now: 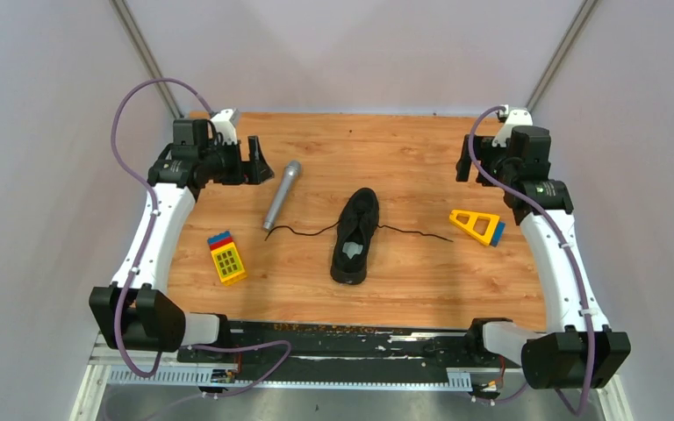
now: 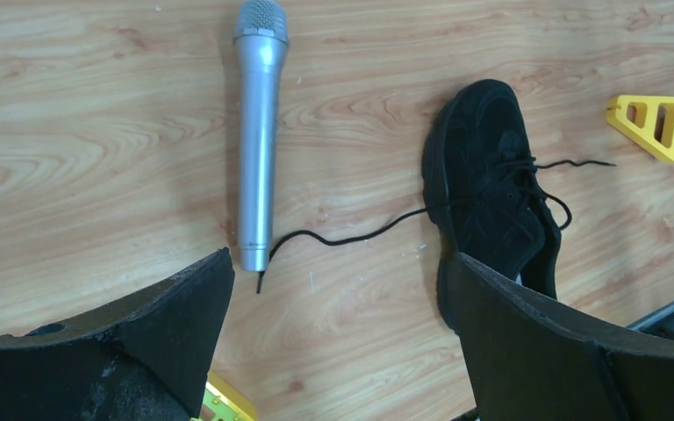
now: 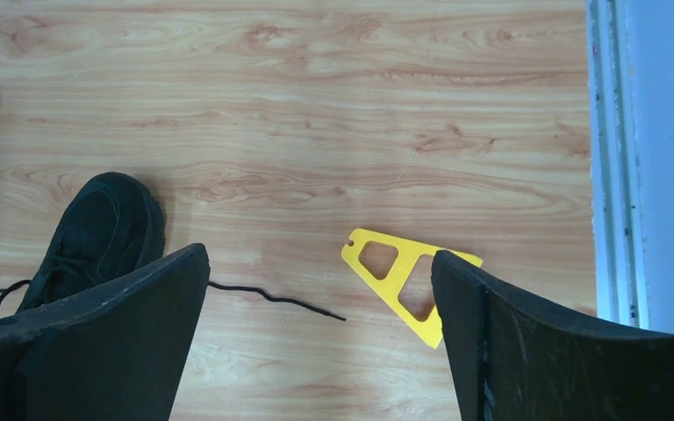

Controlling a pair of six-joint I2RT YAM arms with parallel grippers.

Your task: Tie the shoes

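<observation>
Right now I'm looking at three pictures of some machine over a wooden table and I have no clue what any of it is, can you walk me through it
These are two robot arms bolted at the near edge of a wooden table. The wide picture comes from a camera above and behind them. The other two come from cameras on each wrist, looking down past that arm's own dark fingers. The left gripper and right gripper are both open and hold nothing. On the table lie a black sneaker with its laces untied and trailing to both sides, a silver microphone, a yellow wedge-shaped toy and a yellow block toy.
</observation>
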